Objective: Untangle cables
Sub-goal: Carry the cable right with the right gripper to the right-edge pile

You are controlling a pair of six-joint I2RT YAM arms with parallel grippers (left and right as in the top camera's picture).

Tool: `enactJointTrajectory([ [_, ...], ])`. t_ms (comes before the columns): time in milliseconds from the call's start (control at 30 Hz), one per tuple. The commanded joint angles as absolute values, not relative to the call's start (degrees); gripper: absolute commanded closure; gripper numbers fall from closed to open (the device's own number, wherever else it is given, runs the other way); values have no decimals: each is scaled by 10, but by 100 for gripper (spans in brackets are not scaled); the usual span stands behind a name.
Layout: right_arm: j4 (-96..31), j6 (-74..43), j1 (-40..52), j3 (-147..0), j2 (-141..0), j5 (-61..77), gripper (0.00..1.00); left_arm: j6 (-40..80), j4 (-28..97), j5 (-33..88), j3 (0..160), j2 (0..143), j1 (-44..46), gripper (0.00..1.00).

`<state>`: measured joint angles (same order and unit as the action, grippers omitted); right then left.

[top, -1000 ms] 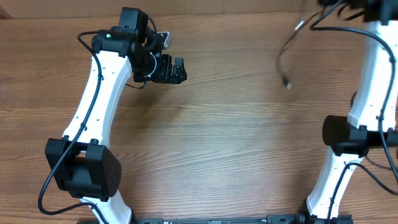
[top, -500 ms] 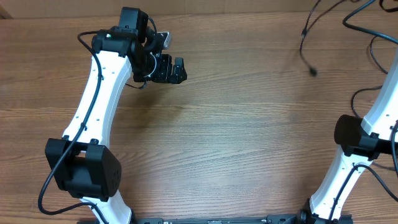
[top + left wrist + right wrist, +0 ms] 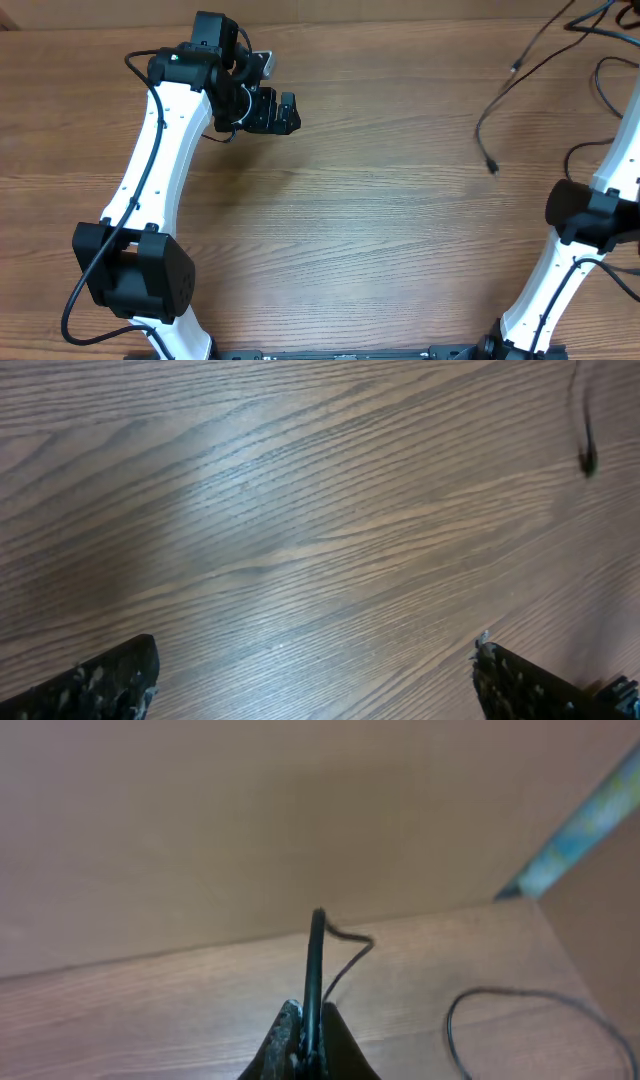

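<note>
The cables (image 3: 491, 163) hang at 2 o'clock over the bench (image 3: 380, 230). One strand is pinched in the fully closed right gripper (image 3: 308, 1020), and the rest dangle free. The left gripper (image 3: 270, 110), at 10 o'clock, gapes wide and holds nothing. The thin strand could slip from that pinch, or a hard tug could tighten any knot. No writing is readable.

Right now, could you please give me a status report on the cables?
Left gripper open, empty. Right gripper shut on cable, rest hanging loose. Nothing seen in the way.
</note>
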<state>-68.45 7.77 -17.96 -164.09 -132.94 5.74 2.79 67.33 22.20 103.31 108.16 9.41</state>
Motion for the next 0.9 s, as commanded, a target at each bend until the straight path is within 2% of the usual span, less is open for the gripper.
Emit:
enactJointTrajectory([
  [0,-667,59,-188,-1598,-1334,52,96,28,673,220,1041,1086,96,0],
  [767,-531,57,-189,-1192,-1334,52,96,28,673,220,1041,1086,96,0],
  [833,-530,58,-189,-1172,-1334,52,94,28,673,220,1041,1086,96,0],
  [867,-529,58,-189,-1164,-1334,52,86,28,673,220,1041,1086,96,0],
])
